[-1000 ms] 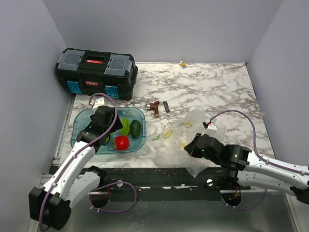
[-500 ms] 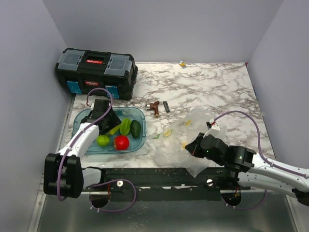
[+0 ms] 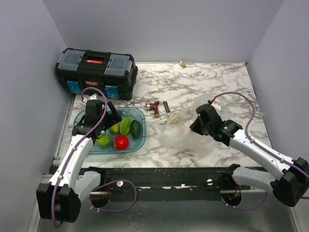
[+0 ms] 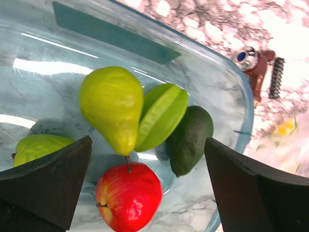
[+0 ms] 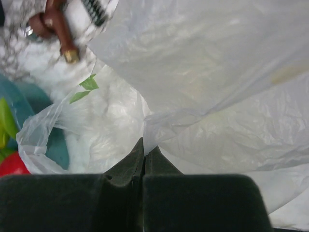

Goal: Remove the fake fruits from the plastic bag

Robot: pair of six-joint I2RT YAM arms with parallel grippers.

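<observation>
**Right gripper pinched on the bag, left one wide open over the tray**

The right gripper (image 5: 144, 159) is squeezed fully closed, with a fold of the plastic bag (image 5: 203, 72) running right into the seam between its fingertips, so it has hold of the film. From the wrist view the bag fills almost everything. It's crinkly, see-through and washed out, with a couple of little green leaf marks. I honestly can't tell if anything sits inside it. From above, it's a pale heap on the marble desk (image 3: 212, 87), just to the right of the tray, and its edges are hard to trace against the pattern.

The left gripper (image 4: 148, 141) is spread wide – nothing between the fingers, hanging above the blue tray (image 4: 231, 96).

In the tray:
- pear (image 4: 111, 104), leaning against the ribbed green fruit (image 4: 161, 116)
- avocado (image 4: 190, 140), tucked against that one's other side
- red apple (image 4: 128, 195), at the pear's stem end
- a lime-green fruit (image 4: 38, 147), partly hidden behind the left finger

So all five fake fruits are in the tray.

Past the tray's far corner there's a small brown tool (image 3: 154, 107) and a dark coiled bit (image 3: 166, 106), both too small to identify. The black toolbox (image 3: 95, 72) sits shut at the back left.
</observation>
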